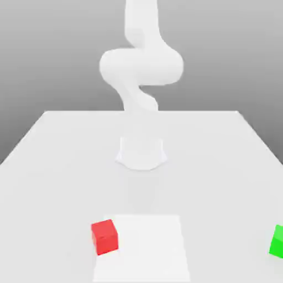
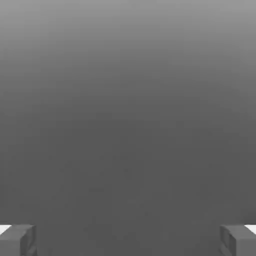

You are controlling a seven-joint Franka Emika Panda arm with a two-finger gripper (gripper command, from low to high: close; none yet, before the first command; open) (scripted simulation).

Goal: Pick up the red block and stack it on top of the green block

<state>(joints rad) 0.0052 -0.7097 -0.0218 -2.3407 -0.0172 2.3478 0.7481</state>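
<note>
I have the hand spread wide, its two fingers well apart at the lower corners of the hand view, with nothing between them. In the exterior view I see the white arm rising from the upper middle of the frame, its base on the pale desk. The red block sits at the lower left, overlapping the left edge of a bright white square. My green block rests at the lower right, cut off by the frame's edge, well apart from the red one.
</note>
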